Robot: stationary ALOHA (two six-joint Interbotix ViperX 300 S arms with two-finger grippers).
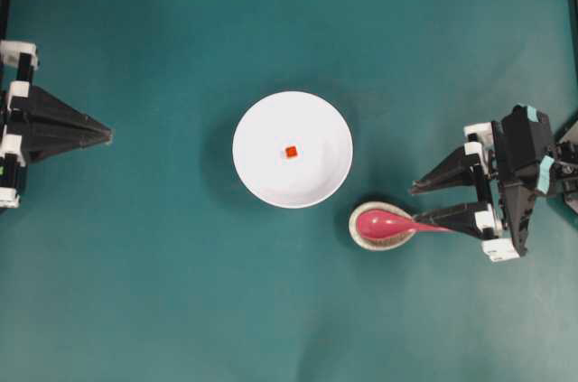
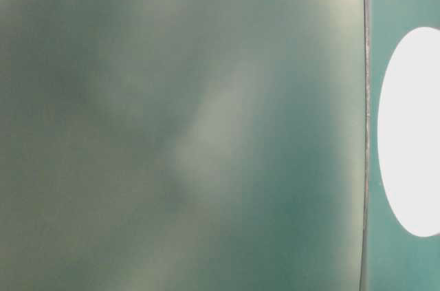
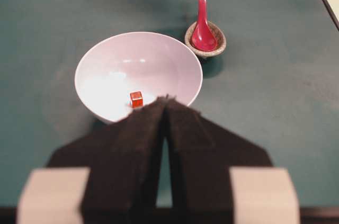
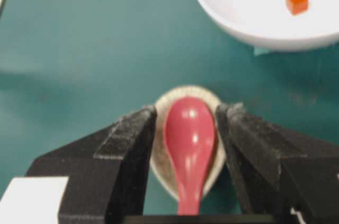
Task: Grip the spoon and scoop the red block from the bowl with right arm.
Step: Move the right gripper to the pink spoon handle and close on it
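Right claw (image 4: pixel 185 121), spread wide and holding nothing, straddling the spoon (image 4: pixel 189 144) on its speckled rest (image 4: pixel 159 166) beside the bowl (image 1: pixel 292 149) holding the red block (image 1: pixel 291 152); left claw (image 1: pixel 107 134) clenched, idle; advice: clamp squarely across the handle, lift level off the counter (image 1: pixel 163 292).

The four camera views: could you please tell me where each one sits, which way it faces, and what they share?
Overhead: straight down on the teal table; left gripper shut, right gripper open astride the spoon handle.
Table-level: blurred; only a white oval, probably the bowl, at the right edge; no robot part.
Left wrist: over its shut fingers toward the red block.
Right wrist: between its open fingers down onto the spoon in the spoon rest.
Shared: bowl, block and spoon appear overhead and in both wrist views.
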